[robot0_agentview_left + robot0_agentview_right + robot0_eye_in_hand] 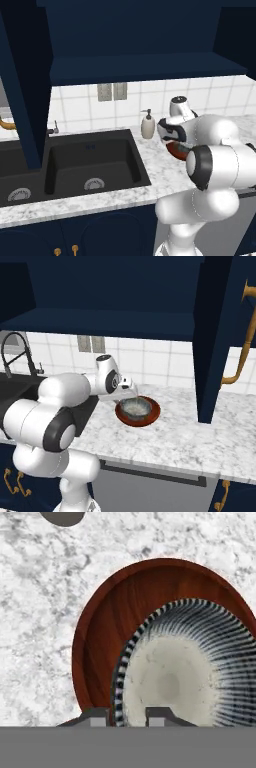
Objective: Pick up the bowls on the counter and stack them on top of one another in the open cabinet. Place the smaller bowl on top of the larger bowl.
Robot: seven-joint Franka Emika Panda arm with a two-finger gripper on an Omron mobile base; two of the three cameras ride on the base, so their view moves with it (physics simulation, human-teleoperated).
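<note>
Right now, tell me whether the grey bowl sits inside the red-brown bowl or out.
Inside: the grey bowl nests upright in the red-brown bowl, on the counter.

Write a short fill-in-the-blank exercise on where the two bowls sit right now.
1. The small grey bowl sits inside the ____ bowl.
2. Both bowls rest on the marbled ____, not on the cabinet shelf.
3. The soap dispenser stands beside the black ____.
4. The end effector straddles the rim of the ____ bowl.

Missing words: red-brown; counter; sink; grey
</note>
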